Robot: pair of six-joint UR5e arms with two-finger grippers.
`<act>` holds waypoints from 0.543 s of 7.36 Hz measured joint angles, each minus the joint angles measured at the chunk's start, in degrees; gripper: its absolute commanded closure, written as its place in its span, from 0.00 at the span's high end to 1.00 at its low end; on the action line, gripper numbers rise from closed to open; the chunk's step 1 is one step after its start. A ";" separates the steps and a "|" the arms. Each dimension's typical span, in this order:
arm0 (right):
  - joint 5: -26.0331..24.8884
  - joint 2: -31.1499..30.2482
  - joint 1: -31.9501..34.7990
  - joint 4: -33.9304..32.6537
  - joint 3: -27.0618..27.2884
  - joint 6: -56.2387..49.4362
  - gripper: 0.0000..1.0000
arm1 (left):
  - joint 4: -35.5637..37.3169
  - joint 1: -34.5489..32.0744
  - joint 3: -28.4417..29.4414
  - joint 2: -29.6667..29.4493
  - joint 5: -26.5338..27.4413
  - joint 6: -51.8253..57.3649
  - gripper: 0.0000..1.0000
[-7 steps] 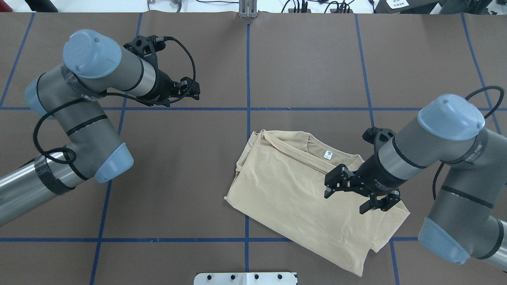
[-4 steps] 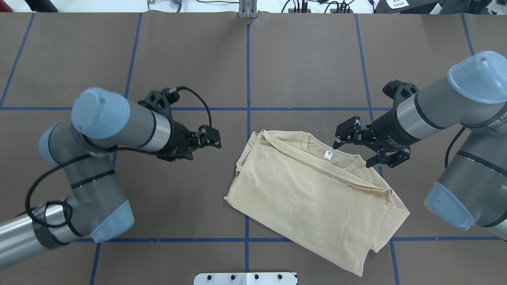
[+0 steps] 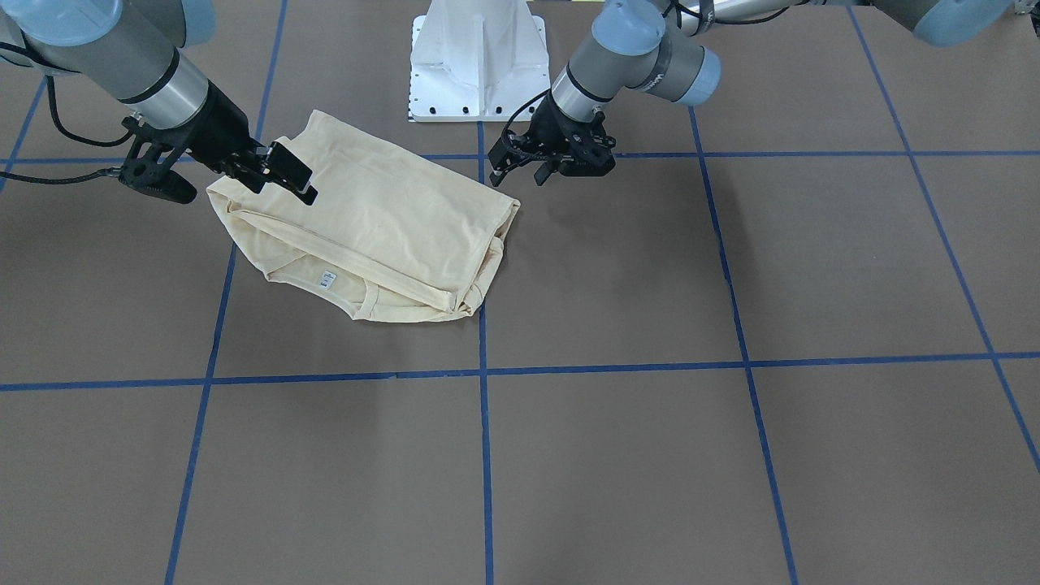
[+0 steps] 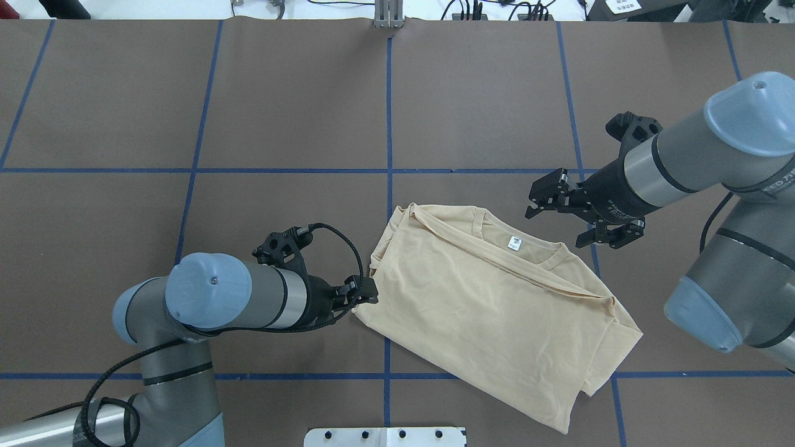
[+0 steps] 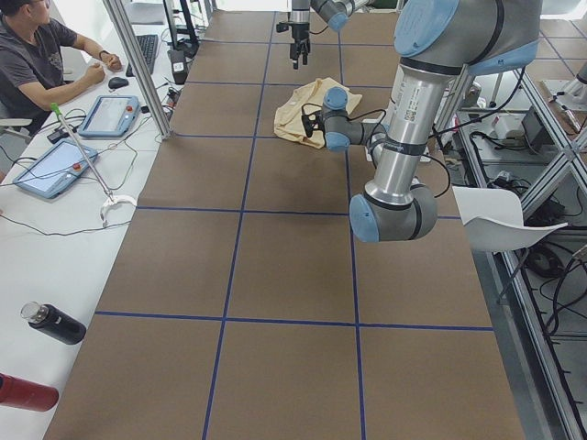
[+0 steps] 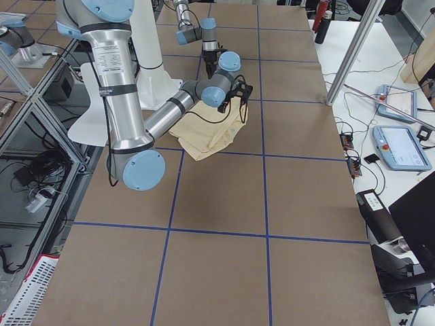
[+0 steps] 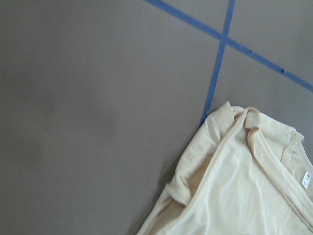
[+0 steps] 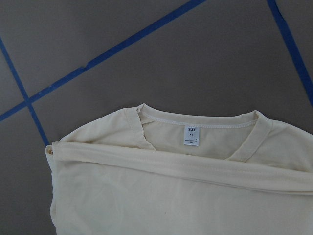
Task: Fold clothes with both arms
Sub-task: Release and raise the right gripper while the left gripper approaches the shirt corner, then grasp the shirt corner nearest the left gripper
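While the brown, blue-taped table (image 4: 279, 93) carries the folded cream-yellow long-sleeved shirt (image 4: 490, 304), the black two-finger right gripper (image 4: 574, 218) hangs just beyond the neckline, jaws wide apart, empty. The black left gripper (image 4: 363, 293) meets the shirt's left edge; its jaws are wide open.

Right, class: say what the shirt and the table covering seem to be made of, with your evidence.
Shirt: thin, matte knit fabric, probably cotton; it creases softly, stitched neckline. Table covering: matte brown sheet, perhaps paper; seams show.
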 measured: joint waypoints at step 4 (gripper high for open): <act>-0.21 0.46 0.02 -0.06 -0.27 -0.01 1.00 | 0.83 0.68 1.96 -0.76 0.31 0.59 0.87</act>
